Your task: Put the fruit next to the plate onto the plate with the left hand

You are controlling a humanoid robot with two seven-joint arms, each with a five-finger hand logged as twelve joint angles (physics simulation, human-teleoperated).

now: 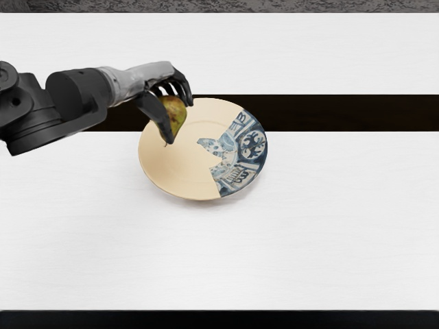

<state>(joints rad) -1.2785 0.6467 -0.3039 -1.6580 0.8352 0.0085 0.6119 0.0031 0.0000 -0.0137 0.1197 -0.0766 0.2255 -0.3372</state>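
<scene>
The left hand [163, 94] comes in from the left on a dark arm, and its black fingers [184, 86] are curled over a fruit [176, 115], gripping it. The fruit (yellow-green with a brownish flush, shaped like a pear) sits inside the grasp, under the fingers and just right of the thumb, which runs down its near side. A thin stem pokes out below the thumb tip. Directly beneath and to the right of the hand lies a plate [180, 173], tan with a blue pattern on the side far from the hand. The fruit is over the plate's edge nearest the wrist; whether it touches the plate cannot be told. The plate rests on a white table [309, 240].
</scene>
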